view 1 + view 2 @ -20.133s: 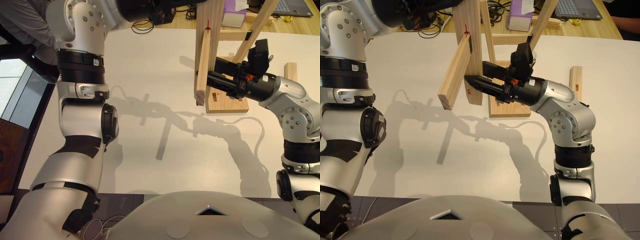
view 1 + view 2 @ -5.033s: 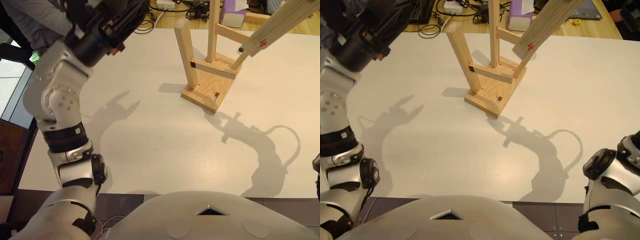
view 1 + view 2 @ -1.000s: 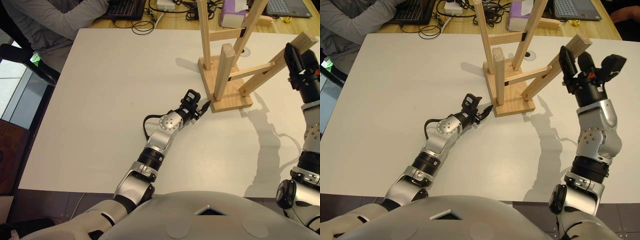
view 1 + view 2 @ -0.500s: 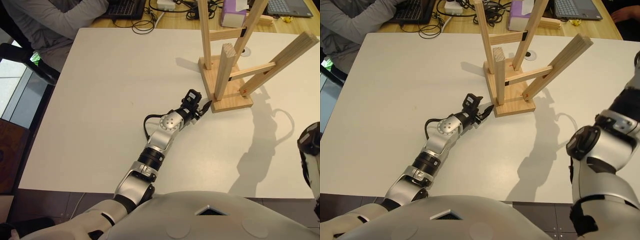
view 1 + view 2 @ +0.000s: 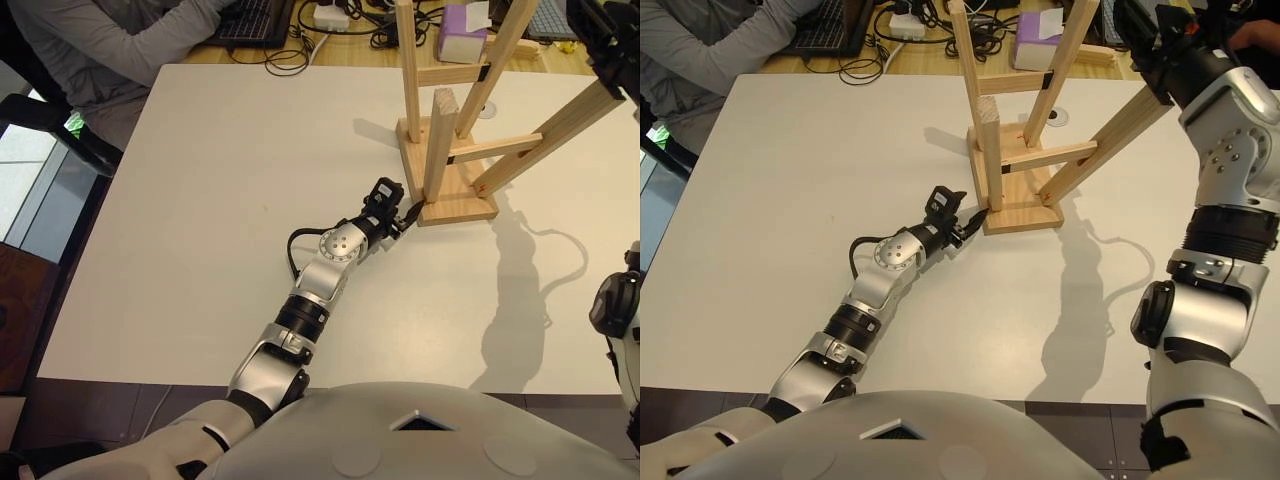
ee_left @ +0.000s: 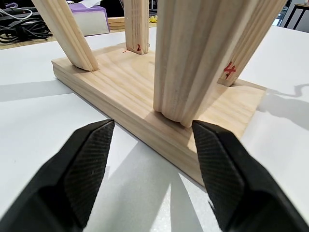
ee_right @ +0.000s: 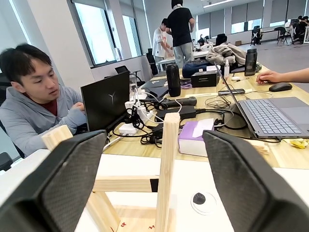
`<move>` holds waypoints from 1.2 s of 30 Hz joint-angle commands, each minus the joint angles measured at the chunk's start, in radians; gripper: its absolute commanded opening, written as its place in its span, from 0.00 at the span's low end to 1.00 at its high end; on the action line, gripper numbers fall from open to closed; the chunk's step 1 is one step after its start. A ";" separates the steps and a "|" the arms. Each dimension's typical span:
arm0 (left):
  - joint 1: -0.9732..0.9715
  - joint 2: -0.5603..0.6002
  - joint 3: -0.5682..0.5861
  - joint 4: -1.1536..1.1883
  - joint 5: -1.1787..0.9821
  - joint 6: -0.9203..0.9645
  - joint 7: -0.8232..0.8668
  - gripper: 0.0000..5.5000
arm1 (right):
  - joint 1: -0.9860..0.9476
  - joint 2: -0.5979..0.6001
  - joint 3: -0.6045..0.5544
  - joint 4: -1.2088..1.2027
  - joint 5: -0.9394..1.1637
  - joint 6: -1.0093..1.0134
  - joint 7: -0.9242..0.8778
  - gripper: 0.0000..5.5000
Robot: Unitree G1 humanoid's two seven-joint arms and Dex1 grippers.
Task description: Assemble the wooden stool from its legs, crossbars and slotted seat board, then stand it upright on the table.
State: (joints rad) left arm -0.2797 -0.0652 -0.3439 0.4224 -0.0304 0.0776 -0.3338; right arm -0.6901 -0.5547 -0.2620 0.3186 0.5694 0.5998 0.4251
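**Stool inverted, fourth leg still leaning**

The stool (image 5: pixel 437 150) sat upside down at about 1 o'clock on the worktop (image 5: pixel 250 200). Its seat board (image 5: pixel 465 203) lay flat and its legs pointed up. One tilted leg (image 5: pixel 560 125) leaned out toward 2 o'clock, joined to the rest by a thin crossbar (image 5: pixel 490 148).

The left gripper (image 5: pixel 408 213) lay low on the worktop at the board's 7 o'clock corner. Its fingers were spread wide, just short of the edge and gripping nothing. The right gripper (image 5: pixel 1152 50) hung above the upper end of the tilted leg. Its fingers were also wide apart and empty.

We judged the pine stiff and light, but smooth enough to slide between hard fingers. The slotted joints looked likely to work loose if levered. For the turn-over we would hold two legs low down, near the seat board. Up high, a pull would rack the frame.

Half a second earlier the right arm had been partly out of view on the right. A second earlier its gripper had been beside that same leg top. The left gripper had kept its place at the corner. Five seconds earlier the leaning leg had been aloft, not yet in the seat board.
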 commanded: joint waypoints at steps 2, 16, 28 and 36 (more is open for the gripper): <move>0.015 -0.050 -0.002 0.003 0.000 0.009 0.012 0.54 | 0.028 0.107 -0.063 -0.053 0.096 0.024 0.009 0.67; -0.001 -0.040 -0.001 0.030 0.003 -0.007 0.000 0.54 | -0.134 0.003 -0.249 -0.145 0.220 0.038 -0.031 0.67; 0.015 -0.040 -0.007 0.002 0.004 0.006 -0.003 0.54 | 0.240 0.054 -0.037 -0.292 0.196 0.262 -0.038 0.67; 0.025 -0.038 -0.009 -0.004 0.002 0.014 -0.004 0.54 | 0.134 0.099 -0.142 -0.338 0.280 0.143 -0.034 0.67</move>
State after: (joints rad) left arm -0.2689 -0.0608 -0.3461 0.4190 -0.0304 0.0780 -0.3391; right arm -0.5319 -0.4768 -0.3806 -0.0252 0.8284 0.7424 0.4032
